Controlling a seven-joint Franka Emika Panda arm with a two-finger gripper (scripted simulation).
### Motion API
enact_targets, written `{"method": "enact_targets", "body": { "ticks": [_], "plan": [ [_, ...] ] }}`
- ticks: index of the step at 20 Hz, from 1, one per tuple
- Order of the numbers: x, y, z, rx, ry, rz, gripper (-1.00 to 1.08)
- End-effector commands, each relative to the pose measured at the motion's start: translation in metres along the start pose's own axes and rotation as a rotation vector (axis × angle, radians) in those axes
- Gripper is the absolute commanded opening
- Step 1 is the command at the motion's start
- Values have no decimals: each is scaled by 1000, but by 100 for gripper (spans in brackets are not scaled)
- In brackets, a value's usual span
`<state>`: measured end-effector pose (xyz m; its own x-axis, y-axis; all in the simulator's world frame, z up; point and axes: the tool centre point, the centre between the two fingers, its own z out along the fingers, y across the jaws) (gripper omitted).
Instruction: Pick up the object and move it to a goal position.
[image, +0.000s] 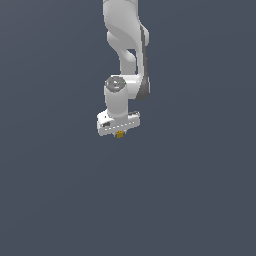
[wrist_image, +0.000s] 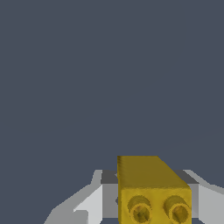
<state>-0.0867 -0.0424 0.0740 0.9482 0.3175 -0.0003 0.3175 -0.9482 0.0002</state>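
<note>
The object (image: 120, 134) is a tiny yellow-gold block that sits just under the white hand in the exterior view. In the wrist view it (wrist_image: 153, 183) is a yellow block with two round studs on its near face. My gripper (image: 120, 132) hangs straight down from the white arm, and the block is between its jaws. In the wrist view the gripper (wrist_image: 151, 194) has grey pads (wrist_image: 109, 199) pressed against both sides of the block. The gripper is shut on it. The fingertips are mostly hidden behind the block.
A plain dark grey-blue surface (image: 200, 200) fills both views around the arm. No goal marker or other object shows.
</note>
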Motion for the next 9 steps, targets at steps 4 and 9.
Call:
{"method": "enact_targets", "body": {
  "ticks": [4, 9],
  "plan": [
    [-12, -11, -12, 0, 0, 0, -100],
    [-15, -14, -16, 0, 0, 0, -100]
  ]
}}
